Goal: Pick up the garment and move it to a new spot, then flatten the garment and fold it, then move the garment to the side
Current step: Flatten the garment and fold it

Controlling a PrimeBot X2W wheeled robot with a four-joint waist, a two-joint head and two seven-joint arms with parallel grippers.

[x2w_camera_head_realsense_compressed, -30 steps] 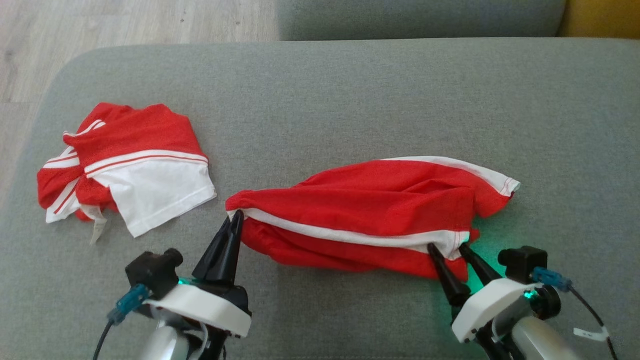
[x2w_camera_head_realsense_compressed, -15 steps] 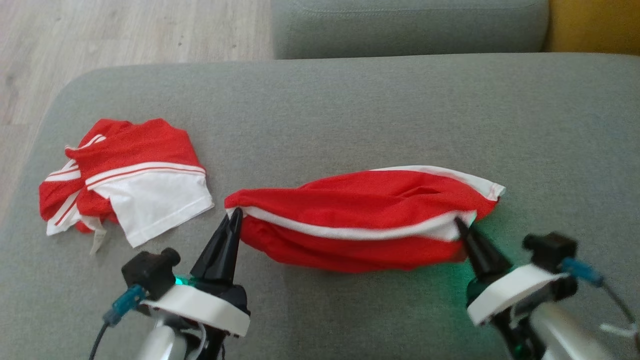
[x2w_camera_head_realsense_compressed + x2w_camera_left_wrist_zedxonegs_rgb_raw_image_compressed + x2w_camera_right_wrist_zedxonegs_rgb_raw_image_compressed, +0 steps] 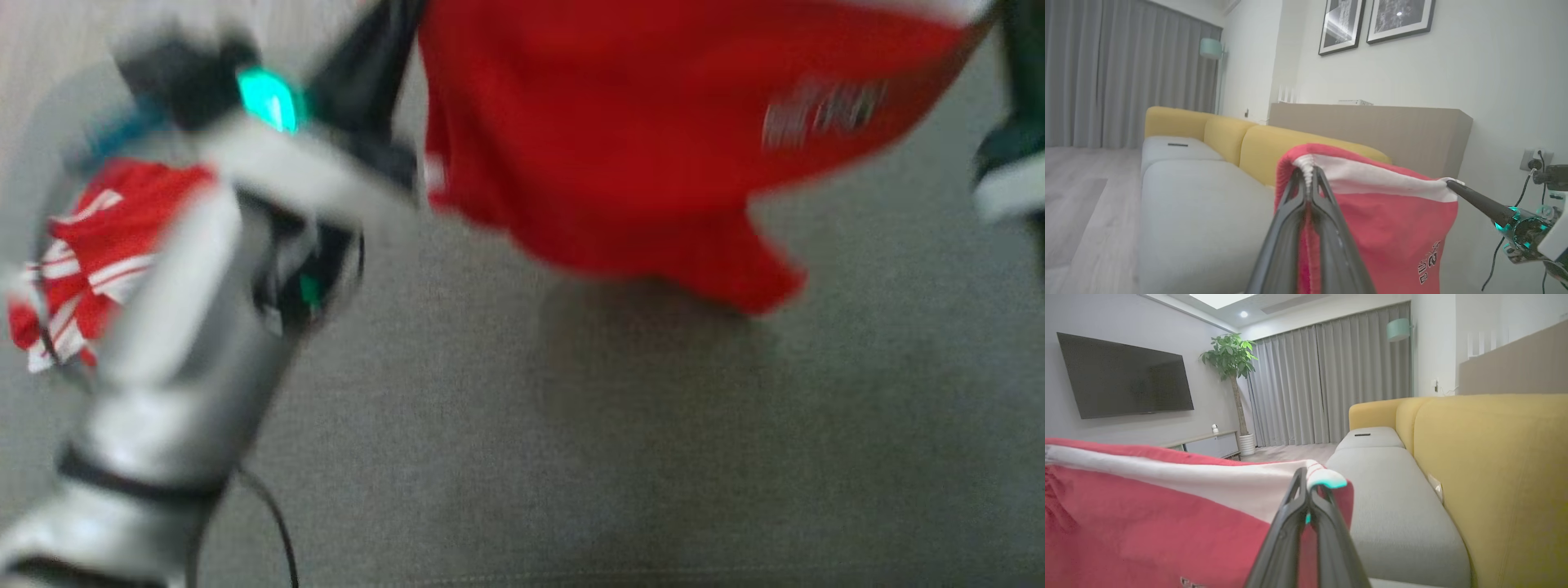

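The red garment (image 3: 620, 147) with a white stripe hangs in the air above the grey sofa seat (image 3: 571, 425), stretched between both grippers, its lower edge loose. The head view is blurred. My left gripper (image 3: 392, 33) is at the top left of that view; in the left wrist view it (image 3: 1308, 173) is shut on the left end of the white band. My right gripper (image 3: 1012, 73) sits at the right edge; in the right wrist view it (image 3: 1306, 477) is shut on the band's other end. White lettering shows on the red cloth (image 3: 1384, 228).
A second red and white garment (image 3: 73, 245) lies crumpled at the left end of the seat, partly behind my left forearm (image 3: 188, 327). Yellow backrests (image 3: 1494, 465) run along the sofa's far side. A small dark object (image 3: 1362, 434) lies on the far cushion.
Both grippers have risen with the garment, which was lying on the seat and now hangs clear of it. The head view has shifted and blurred.
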